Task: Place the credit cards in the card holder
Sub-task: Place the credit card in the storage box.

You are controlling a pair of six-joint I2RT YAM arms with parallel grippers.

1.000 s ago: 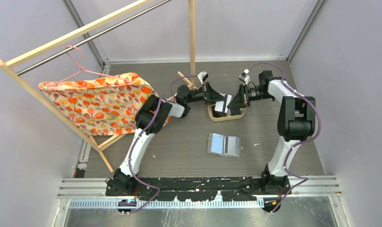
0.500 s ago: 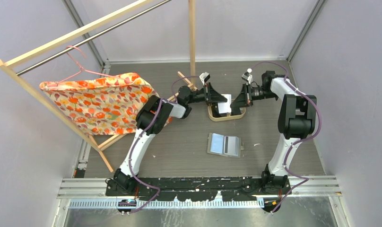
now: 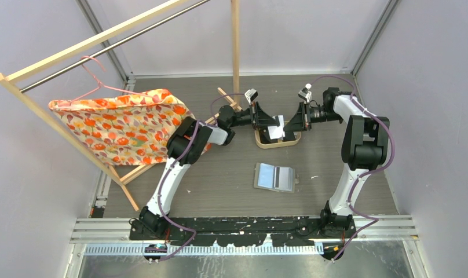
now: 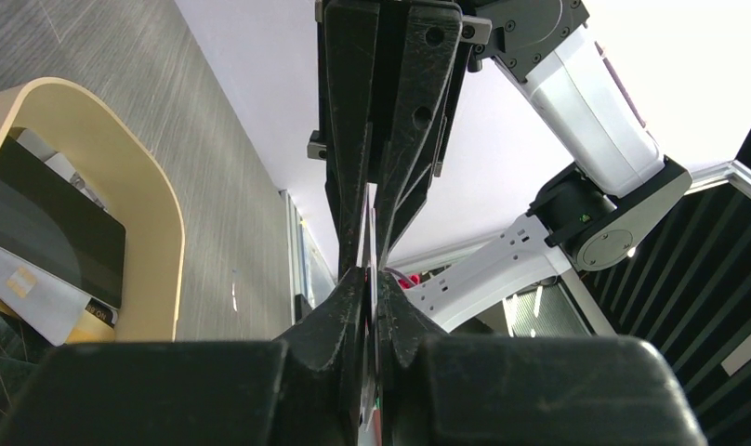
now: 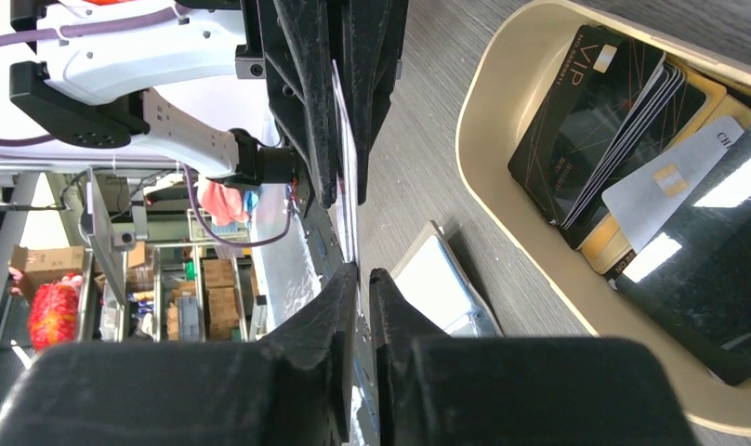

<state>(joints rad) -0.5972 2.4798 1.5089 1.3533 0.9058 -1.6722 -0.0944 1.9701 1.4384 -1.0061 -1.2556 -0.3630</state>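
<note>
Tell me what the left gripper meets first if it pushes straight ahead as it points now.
The right gripper: it faces the left gripper nose to nose above the tray, both pinching whitish cards. Hardly any gap shows between them.

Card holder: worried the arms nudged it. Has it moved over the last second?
No. The card holder sits where it was, with the same gap from the wooden tray.
</note>
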